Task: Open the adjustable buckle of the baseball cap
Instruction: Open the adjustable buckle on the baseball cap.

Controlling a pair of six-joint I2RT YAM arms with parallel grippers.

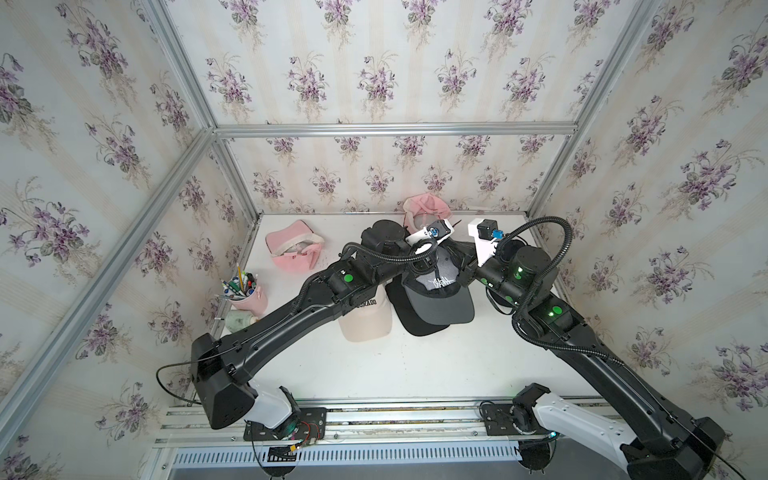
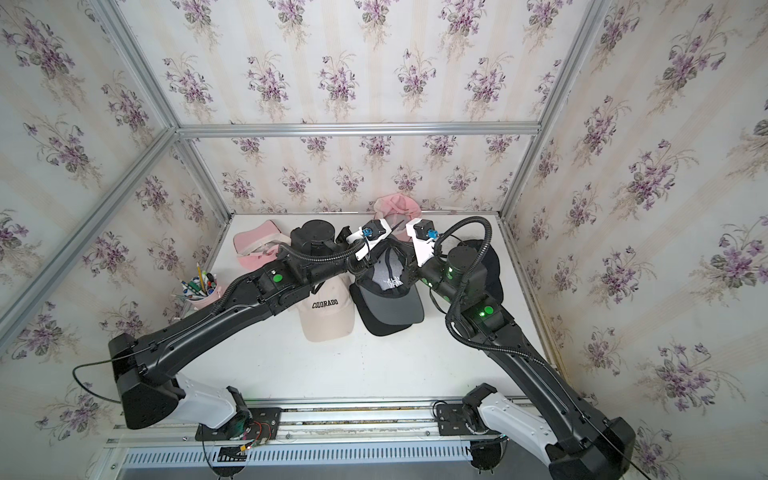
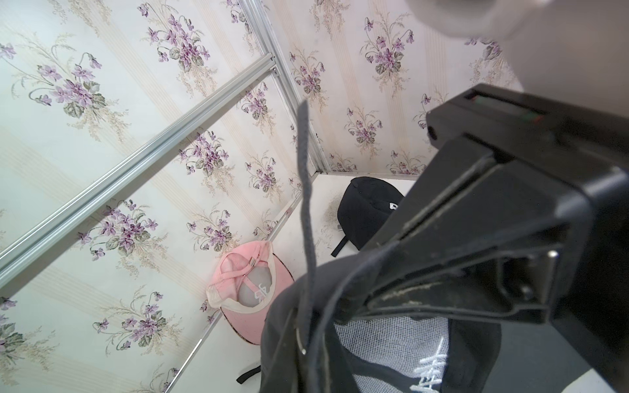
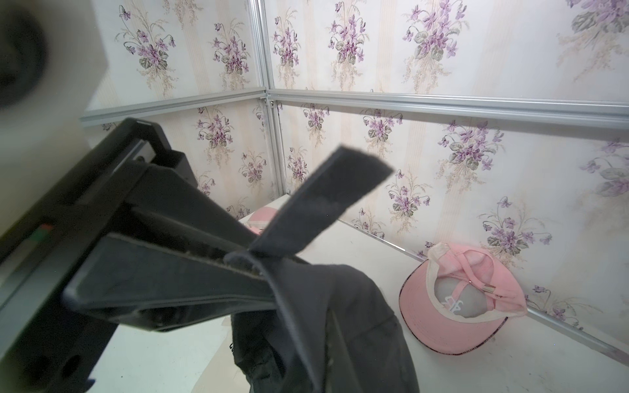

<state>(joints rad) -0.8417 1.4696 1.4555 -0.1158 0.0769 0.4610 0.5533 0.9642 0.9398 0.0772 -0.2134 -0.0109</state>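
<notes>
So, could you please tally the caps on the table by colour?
Pink caps: 2
Beige COLORADO cap: 1
Black caps: 2
Grey-brimmed cap: 1
Total: 6

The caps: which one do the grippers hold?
The grey mesh cap with white lettering: the right gripper is shut on its rear edge, and the left gripper is opening with the fabric still between its fingers. None of the others is gripped.

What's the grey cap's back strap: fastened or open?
Open: the strap sticks out loose past the left gripper, its end attached to nothing.
</notes>
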